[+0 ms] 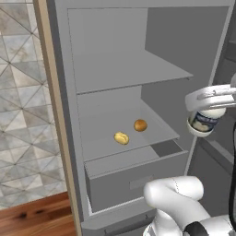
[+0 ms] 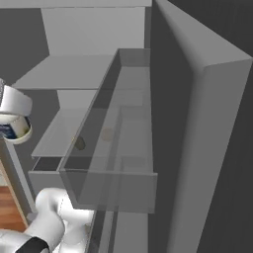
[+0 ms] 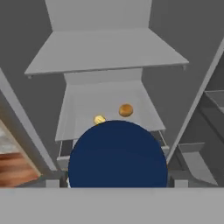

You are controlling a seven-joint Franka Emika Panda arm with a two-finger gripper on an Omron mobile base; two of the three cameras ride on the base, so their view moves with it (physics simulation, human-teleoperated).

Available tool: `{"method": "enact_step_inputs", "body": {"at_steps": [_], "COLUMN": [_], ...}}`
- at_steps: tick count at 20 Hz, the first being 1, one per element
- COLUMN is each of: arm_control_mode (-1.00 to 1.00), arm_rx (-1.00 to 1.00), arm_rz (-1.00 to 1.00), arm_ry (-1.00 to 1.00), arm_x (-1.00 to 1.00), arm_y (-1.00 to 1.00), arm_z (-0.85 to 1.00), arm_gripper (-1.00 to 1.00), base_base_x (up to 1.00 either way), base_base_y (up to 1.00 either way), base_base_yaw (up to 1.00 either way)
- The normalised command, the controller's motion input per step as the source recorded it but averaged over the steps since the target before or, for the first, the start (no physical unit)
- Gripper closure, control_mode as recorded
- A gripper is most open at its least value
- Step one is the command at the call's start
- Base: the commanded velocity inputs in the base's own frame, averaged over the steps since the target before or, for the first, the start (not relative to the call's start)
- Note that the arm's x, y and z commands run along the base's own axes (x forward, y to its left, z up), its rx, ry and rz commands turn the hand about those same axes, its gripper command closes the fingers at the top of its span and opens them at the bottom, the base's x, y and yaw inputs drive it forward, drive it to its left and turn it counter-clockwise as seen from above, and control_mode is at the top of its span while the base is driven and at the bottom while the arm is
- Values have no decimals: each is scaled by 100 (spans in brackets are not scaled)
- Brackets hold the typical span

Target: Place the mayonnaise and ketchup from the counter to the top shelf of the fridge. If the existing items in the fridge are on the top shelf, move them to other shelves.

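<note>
Mayonnaise (image 1: 205,121) hangs clamped in the pincer (image 1: 206,114), outside the fridge (image 1: 115,50), right of and below the top shelf (image 1: 129,71). Right base view: jar is left of the door bin (image 2: 111,173). Hand view: top shelf bare, existing items (image 3: 113,114) below it; lift, then push in level.

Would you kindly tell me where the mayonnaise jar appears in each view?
Left base view: mayonnaise jar at right edge, held in the gripper.
Right base view: far left.
Hand view: its dark blue lid fills the bottom centre.
Shared landmark: top shelf.
</note>
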Motion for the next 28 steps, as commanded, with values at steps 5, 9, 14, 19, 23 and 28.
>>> {"method": "enact_step_inputs", "body": {"at_steps": [5,9,14,19,23,28], "arm_control_mode": [-100,-100,-100,-100,-100,-100], "arm_rx": [-1,0,0,0,0,0], "arm_rz": [2,1,0,0,0,0], "arm_ry": [-11,1,0,0,0,0], "arm_x": [98,100,100,100,100,100], "arm_y": [4,3,0,0,0,2], "arm_z": [59,0,-17,-20,-36,-28], "arm_gripper": [100,100,100,100,100,100], "base_base_x": [0,0,0,0,0,0], "base_base_y": [0,0,0,0,0,0], "base_base_yaw": [0,0,0,0,0,0]}}
